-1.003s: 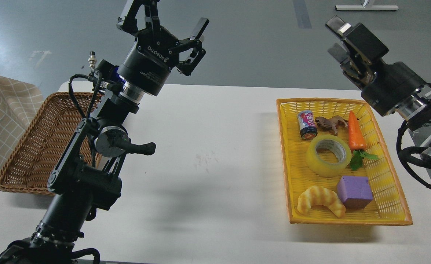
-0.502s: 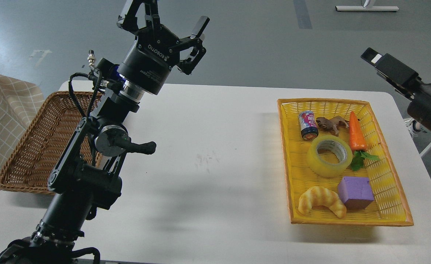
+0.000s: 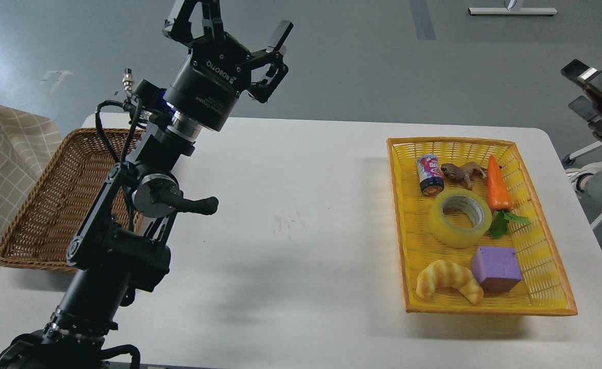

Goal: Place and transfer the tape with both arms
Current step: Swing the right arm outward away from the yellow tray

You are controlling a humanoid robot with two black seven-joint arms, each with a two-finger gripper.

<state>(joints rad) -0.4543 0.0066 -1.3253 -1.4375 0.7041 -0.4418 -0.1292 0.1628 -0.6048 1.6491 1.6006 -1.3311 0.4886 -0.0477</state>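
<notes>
both sets of jaws hold nothing. from the head view, the left gripper (image 3: 234, 33) is raised above the table's far-left edge, its fingers spread wide. the right gripper (image 3: 595, 87) shows only at the right border of the view, off past the table's right edge; its two fingertips look apart with a gap between them, though most of it is cut off.

the tape (image 3: 458, 217) lies flat, core up, in the middle of the yellow tray (image 3: 541, 302) near the right edge of the table. a can (image 3: 429, 175) and a toy animal (image 3: 462, 173) sit just beyond it, a carrot (image 3: 497, 185) just to its right, a purple block (image 3: 495, 268) and a croissant (image 3: 449, 281) on the near side. a brown basket (image 3: 39, 205) waits at the left edge, partly behind the left arm.

the right arm is moving away from the tray, not reaching for the tape. for a grasp of the tape, i'd say it should come down from straight above, one finger into the core and one outside the wall on the open left side, so it clears the carrot and can. a side approach risks shoving the neighbours.
</notes>
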